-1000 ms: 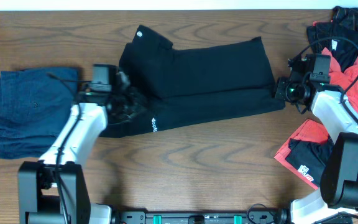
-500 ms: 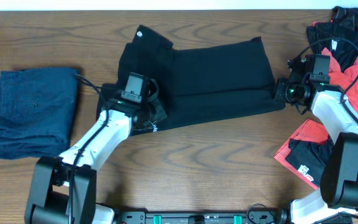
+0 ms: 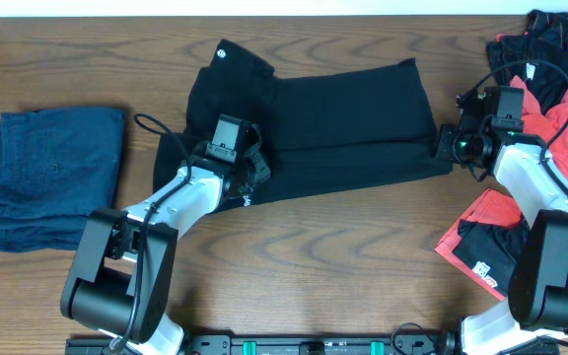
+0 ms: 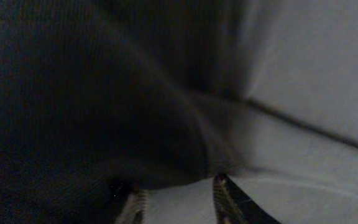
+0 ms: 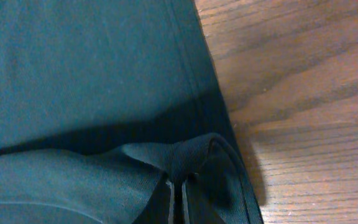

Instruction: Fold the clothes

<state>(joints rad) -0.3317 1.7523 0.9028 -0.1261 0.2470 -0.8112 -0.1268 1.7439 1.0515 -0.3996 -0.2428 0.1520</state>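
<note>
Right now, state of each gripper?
Left gripper: still closing on a fold of the black pants; view blurred.
Right gripper: jaws closed on the black pants' edge.

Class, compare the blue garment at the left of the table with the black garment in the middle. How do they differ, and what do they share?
The blue garment is a compact folded pile; the black garment lies long and wide. No gripper touches the blue garment; the right gripper pinches the black garment's edge and the left gripper is on its other end. Both lie flat on the table.
</note>
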